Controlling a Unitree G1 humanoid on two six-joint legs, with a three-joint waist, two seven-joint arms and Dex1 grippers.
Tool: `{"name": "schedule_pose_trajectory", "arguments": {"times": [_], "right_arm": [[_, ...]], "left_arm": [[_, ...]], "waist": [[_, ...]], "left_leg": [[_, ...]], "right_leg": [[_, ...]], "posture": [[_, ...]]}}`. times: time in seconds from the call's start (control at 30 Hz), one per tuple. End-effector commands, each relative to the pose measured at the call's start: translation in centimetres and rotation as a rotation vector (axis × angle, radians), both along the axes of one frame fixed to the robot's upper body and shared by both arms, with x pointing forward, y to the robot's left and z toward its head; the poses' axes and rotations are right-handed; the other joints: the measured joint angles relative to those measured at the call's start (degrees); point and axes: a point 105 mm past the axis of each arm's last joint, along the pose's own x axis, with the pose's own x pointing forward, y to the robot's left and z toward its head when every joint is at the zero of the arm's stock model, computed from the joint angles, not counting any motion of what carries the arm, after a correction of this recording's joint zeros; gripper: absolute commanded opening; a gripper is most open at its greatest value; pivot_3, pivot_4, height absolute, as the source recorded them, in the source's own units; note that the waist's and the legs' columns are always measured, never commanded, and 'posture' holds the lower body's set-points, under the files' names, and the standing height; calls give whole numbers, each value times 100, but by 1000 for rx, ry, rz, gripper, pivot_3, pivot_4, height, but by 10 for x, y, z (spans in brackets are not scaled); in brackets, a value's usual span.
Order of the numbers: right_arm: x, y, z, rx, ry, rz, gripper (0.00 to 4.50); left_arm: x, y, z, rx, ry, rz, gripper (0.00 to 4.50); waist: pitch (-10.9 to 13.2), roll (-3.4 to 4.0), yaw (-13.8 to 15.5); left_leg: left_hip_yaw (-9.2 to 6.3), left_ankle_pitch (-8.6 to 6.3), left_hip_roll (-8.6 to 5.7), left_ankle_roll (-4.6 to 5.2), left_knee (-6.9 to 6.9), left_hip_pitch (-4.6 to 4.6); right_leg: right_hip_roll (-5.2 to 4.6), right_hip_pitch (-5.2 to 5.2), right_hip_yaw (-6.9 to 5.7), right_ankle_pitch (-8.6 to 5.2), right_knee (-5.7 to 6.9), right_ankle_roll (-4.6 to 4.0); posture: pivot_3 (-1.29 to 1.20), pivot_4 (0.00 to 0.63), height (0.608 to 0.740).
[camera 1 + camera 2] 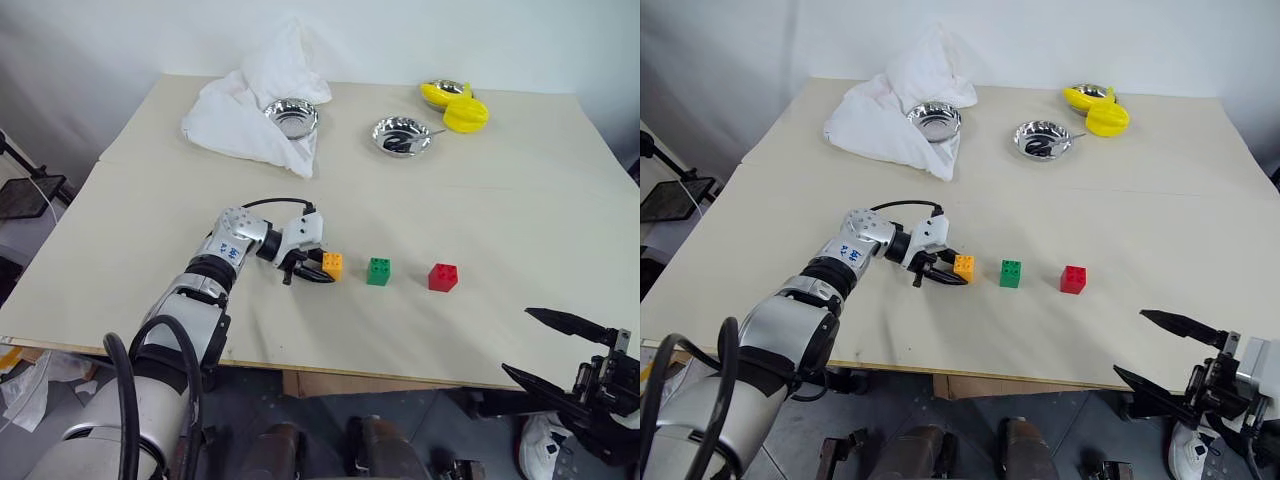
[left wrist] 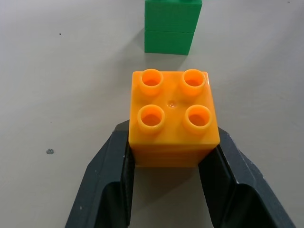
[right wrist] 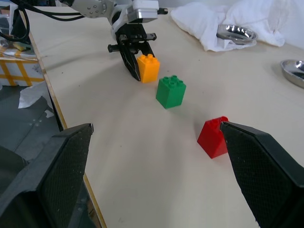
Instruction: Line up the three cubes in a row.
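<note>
While the left gripper [image 1: 318, 270] grips the orange cube [image 1: 332, 265], it already aligns with green cube [image 1: 378, 271] and red cube [image 1: 443, 277] near the table's [image 1: 520, 220] front edge; release remains.

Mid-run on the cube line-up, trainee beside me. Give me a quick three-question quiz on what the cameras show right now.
1. True or false: the orange cube sits between the left gripper's fingers.
2. Multiple choice: which cube stands in the middle of the row? A) red cube B) green cube C) orange cube
3. Fill in: the right gripper hangs off the table's near edge with its fingers ____.

Key:
1. True; a black finger stands at each side of it, on the tabletop, though whether they press it or have just let go cannot be told.
2. B
3. Open, holding nothing.
</note>
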Motion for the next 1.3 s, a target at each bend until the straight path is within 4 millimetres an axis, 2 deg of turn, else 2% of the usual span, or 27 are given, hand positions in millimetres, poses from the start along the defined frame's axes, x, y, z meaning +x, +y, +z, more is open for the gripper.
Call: {"name": "schedule_pose_trajectory", "arguments": {"times": [0.03, 0.23, 0.43, 0.6, 0.73, 0.8, 0.87, 0.93, 0.97, 1.03, 1.1, 1.3], "right_arm": [[0, 0, 4, -17, -15, 16, 4500], [3, -1, 3, -20, -13, 34, 4500], [13, -1, 4, -25, -18, 65, 4500], [22, -1, 4, -40, -18, 118, 4500], [30, 0, 6, -63, -28, 171, 4500], [32, -3, 5, -86, -17, 206, 4500], [37, -7, 4, -118, -6, 239, 4500], [48, -19, 5, -150, -7, 227, 4500], [52, -24, 5, -166, -9, 218, 4500], [57, -35, 1, -197, 17, 197, 4500], [64, -42, 2, -216, 26, 183, 4500], [75, -49, 2, -244, 29, 172, 4500]], "left_arm": [[3, 2, 6, -25, -17, 15, 2724], [1, 11, 7, -33, -17, 6, 4472], [3, 31, 12, -54, -89, 25, 4472], [-5, 70, 25, -183, -114, 39, 4472], [-17, 112, 49, -347, -166, 103, 4472], [-29, 138, 50, -348, -203, 164, 4472], [-49, 168, 50, -356, -243, 263, 4472], [-83, 199, 41, -339, -273, 382, 4472], [-95, 207, 37, -318, -280, 420, 4472], [-116, 218, 32, -312, -255, 479, 4472], [-126, 231, 30, -292, -259, 564, 4472], [-135, 240, 31, -280, -284, 654, 4472]], "waist": [[0, 0, 3], [0, 0, -5], [0, 0, -12], [0, 0, -85], [0, 1, -125], [-1, 2, -134], [-5, 10, -235], [-6, 11, -290], [-6, 12, -304], [-4, 16, -287], [-3, 14, -142], [-7, 23, -10]], "left_leg": [[0, 0, 0, 0, 0, -1], [1, 0, 0, 0, 0, -1], [1, 0, 0, -1, 0, -1], [0, 1, 0, -2, 1, -1], [-5, 0, 1, -2, 4, -2], [-5, 0, 1, -2, 7, -2], [-2, -3, 4, -2, 4, 1], [-2, -4, 5, 0, -7, 6], [2, -6, 10, -1, -9, 7], [7, -11, 11, 4, -11, 8], [-5, -10, 11, 8, -10, 7], [-6, -5, 7, 22, -5, 17]], "right_leg": [[0, -1, 0, 0, 1, 0], [0, -2, 0, 0, 0, 0], [0, -2, 0, 0, 0, 0], [0, -4, -1, 0, 2, 0], [-3, -3, -5, 0, 2, -1], [-2, -2, -5, 0, 2, -1], [-1, -1, 0, 0, 2, -1], [-1, -2, 3, 0, 1, -1], [1, -2, 5, -1, 1, -3], [0, -1, 7, -3, -13, -6], [-2, 9, -4, -4, -20, -7], [-13, 36, -7, -3, -36, -31]], "posture": [[0, 150, 740], [0, 150, 740], [0, 150, 740], [0, 150, 740], [0, 150, 740], [0, 150, 740], [0, 150, 740], [0, 150, 740], [0, 150, 740], [0, 150, 740], [0, 150, 740], [0, 150, 740]]}}
